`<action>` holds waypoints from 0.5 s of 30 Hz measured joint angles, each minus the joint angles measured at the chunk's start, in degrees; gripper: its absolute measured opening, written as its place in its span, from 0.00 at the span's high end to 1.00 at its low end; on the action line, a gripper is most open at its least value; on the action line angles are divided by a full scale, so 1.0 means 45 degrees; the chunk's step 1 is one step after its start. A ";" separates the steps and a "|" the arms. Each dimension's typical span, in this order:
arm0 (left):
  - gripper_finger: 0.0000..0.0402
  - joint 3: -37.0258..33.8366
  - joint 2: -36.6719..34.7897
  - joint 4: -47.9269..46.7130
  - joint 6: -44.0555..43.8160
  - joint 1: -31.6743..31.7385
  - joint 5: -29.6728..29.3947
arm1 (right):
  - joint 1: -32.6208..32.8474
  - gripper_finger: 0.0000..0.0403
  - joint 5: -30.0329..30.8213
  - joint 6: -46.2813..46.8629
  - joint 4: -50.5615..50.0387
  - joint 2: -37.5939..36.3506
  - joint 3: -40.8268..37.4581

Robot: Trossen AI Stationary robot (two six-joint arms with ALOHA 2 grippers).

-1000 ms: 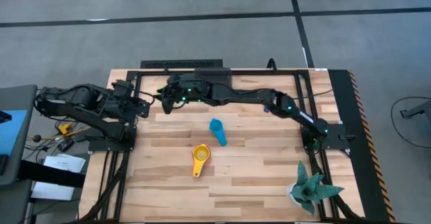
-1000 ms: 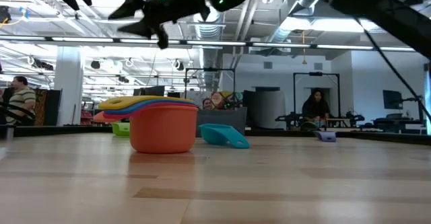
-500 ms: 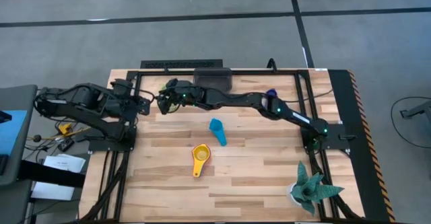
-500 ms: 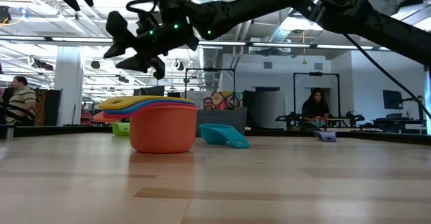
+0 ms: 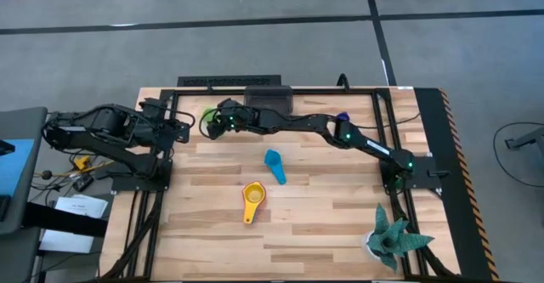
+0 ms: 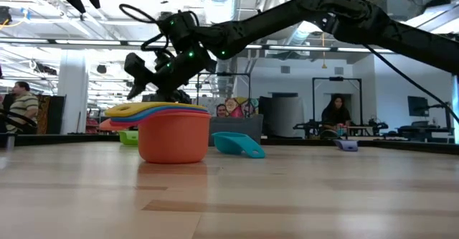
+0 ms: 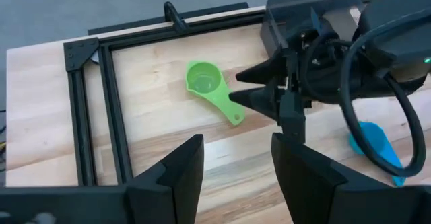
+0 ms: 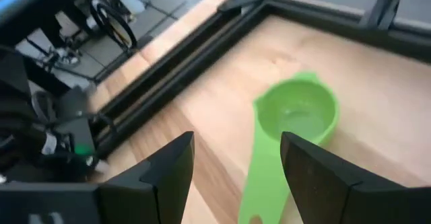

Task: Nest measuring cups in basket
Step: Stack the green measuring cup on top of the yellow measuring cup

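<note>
Your right gripper (image 7: 252, 89) hovers partly open and empty directly above the green measuring cup's (image 8: 294, 120) handle, the bowl lying just beyond its fingertips.

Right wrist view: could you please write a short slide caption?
Open right gripper poised above the handle of the green measuring cup lying on the wooden table.

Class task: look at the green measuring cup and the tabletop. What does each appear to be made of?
Green measuring cup: probably plastic, given its uniform bright colour and smooth, slightly glossy moulded bowl. Tabletop: apparently wood with a matt finish, showing pale joined planks with visible grain.
</note>
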 joint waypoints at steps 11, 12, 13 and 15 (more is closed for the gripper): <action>0.59 0.0000 0.0000 0.0005 0.0135 0.0000 0.0058 | 0.0149 0.39 0.0005 0.0688 -0.1576 -0.0010 0.0000; 0.59 0.0000 0.0000 0.0005 0.0131 0.0000 0.0072 | 0.0166 0.39 0.0050 0.0715 -0.1610 -0.0010 0.0000; 0.59 0.0000 0.0000 0.0010 0.0113 0.0000 0.0092 | 0.0186 0.39 0.0208 0.0723 -0.1613 -0.0010 -0.0004; 0.59 0.0000 0.0000 0.0015 0.0079 0.0000 0.0143 | 0.0217 0.39 0.0538 0.0733 -0.1618 -0.0010 0.0000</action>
